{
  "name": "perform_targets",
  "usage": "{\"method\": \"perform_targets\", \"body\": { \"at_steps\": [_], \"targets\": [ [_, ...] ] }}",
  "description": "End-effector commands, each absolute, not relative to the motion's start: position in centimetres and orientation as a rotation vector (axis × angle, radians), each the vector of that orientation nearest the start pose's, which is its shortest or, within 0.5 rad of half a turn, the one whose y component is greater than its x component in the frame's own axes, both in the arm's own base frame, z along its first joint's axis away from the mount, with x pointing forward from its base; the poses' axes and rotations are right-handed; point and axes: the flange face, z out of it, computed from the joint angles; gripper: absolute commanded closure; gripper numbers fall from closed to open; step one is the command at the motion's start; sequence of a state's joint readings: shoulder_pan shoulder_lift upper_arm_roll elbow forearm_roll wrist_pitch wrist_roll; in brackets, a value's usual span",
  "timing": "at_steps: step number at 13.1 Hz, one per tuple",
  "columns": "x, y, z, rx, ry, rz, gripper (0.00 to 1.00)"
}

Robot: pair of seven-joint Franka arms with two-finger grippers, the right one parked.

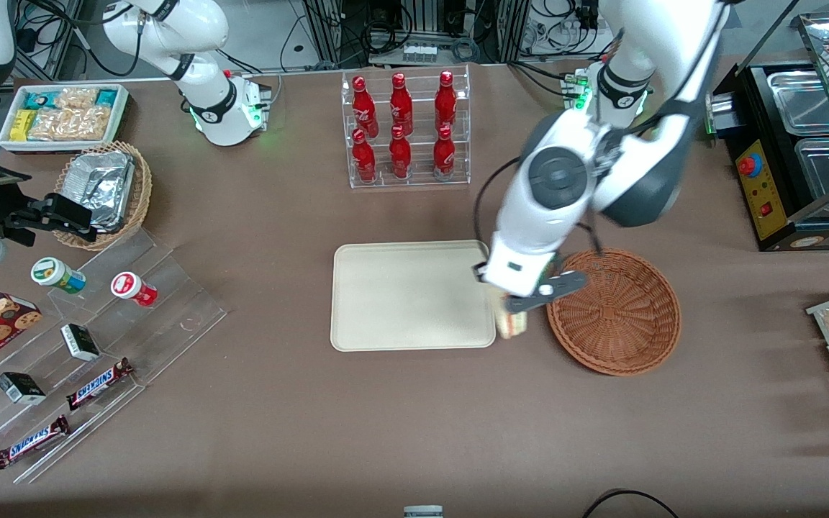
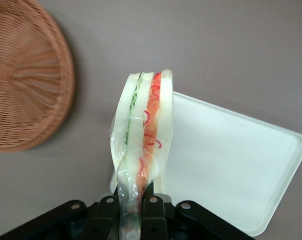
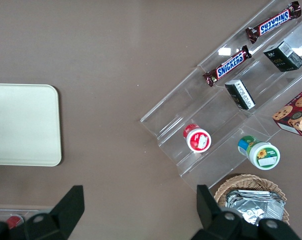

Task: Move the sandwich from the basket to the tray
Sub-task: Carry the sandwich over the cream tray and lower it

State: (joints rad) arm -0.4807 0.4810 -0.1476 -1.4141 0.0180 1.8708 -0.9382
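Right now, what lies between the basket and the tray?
In the front view, the sandwich, clamped in the left gripper, hangs over the bare table strip between the basket and the tray.

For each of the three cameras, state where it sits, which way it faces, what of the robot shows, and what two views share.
Front view: high above the table, looking down; both arms show, the hand holding the sandwich between tray and basket.
Left wrist view: on the working arm, facing down; its fingers clamp the sandwich.
Right wrist view: on the parked arm, facing down at the snack steps.
Shared: the tray appears in all three.
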Motion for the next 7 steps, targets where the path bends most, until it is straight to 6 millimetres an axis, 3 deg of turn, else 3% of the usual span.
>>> {"method": "perform_targets", "body": {
  "at_steps": [1, 3, 4, 7],
  "targets": [
    [58.4, -42.0, 40.8, -3.169, -0.442, 0.031, 1.0],
    [58.5, -43.5, 38.8, -3.178, -0.372, 0.038, 1.0],
    [57.5, -45.1, 37.6, -3.17, -0.327, 0.047, 1.0],
    [56.4, -47.2, 34.8, -3.129, -0.247, 0.035, 1.0]
  ]
}}
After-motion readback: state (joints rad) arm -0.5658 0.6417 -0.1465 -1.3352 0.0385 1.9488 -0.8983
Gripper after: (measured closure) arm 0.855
